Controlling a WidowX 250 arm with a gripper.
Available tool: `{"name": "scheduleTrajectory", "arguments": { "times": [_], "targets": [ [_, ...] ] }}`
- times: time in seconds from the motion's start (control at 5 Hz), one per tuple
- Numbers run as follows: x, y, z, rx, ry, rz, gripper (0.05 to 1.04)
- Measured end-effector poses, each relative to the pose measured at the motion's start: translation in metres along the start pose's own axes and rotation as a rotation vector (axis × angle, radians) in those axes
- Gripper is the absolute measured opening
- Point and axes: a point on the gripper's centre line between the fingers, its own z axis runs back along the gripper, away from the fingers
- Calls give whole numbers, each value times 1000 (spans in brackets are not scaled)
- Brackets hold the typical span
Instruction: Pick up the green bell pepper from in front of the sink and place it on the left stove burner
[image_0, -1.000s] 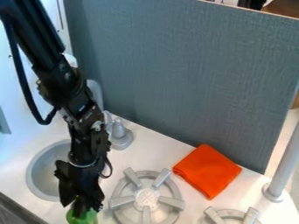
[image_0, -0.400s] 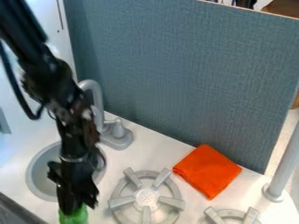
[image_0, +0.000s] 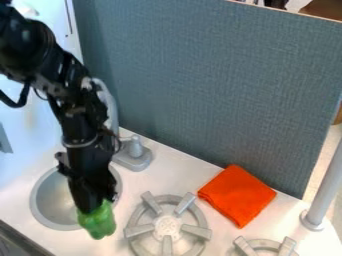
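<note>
One green thingy pinched in the gripper near the sink, grey panel along the desk's back edge.

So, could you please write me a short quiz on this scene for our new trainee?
1. What colour is the folded cloth on the counter?
2. True or false: the pincer holds a green thing.
3. Which is nearer the sink: (A) the cloth or (B) the tap?

Key: 1. orange; 2. true; 3. B.
</note>
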Motion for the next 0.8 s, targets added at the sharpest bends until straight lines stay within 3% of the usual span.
{"name": "scheduleTrajectory", "arguments": {
  "times": [0.2,0.6,0.8],
  "targets": [
    [40,-23,9,17,-72,-97,116],
    [92,-56,-11,39,-13,-167,116],
    [97,-55,-20,65,11,-156,116]
  ]
}}
